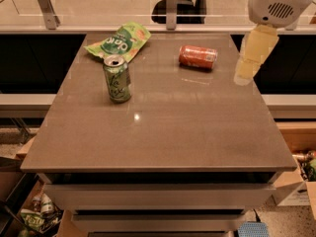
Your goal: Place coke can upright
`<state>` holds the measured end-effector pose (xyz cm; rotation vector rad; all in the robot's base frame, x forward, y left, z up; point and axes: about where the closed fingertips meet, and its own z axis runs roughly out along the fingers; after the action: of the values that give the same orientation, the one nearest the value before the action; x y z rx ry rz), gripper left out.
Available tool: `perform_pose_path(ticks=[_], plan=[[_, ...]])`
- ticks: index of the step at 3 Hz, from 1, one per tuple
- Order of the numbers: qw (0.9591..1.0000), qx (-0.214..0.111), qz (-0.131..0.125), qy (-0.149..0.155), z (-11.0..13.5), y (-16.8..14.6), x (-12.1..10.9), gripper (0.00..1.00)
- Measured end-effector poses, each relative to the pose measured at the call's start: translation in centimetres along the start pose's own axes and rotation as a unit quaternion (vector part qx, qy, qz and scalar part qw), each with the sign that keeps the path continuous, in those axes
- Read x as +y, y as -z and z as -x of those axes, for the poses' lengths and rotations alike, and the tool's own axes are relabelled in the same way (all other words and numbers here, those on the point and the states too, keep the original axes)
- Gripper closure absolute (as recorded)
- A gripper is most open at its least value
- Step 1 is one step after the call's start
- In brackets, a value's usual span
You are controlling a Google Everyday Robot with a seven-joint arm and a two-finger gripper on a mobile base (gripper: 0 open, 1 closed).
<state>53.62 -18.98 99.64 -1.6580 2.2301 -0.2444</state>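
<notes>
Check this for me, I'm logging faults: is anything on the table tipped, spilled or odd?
Yes: the coke can lies on its side toward the far right of the table, while the green can stands upright. No spill shows. The tool hangs over the right edge, apart from the coke can.

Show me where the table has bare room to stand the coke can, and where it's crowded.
Bare: the whole near half of the table, in front of the green can; also the strip between the green can and the lying coke can. Crowded: far left, snack bag beside the green can. The hand hangs at the right edge, beside the coke can.
</notes>
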Motion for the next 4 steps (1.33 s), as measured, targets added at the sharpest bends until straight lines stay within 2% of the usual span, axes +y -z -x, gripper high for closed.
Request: perform_pose_path(ticks=[1, 2, 4], plan=[[0.9997, 0.021, -0.009, -0.011, 0.6, -1.0, -2.5, 0.00], [0.9992, 0.035, -0.002, -0.020, 0.9, -2.9, -4.5, 0.00], [0.9985, 0.042, 0.023, -0.025, 1.5, -6.4, -6.7, 0.00]])
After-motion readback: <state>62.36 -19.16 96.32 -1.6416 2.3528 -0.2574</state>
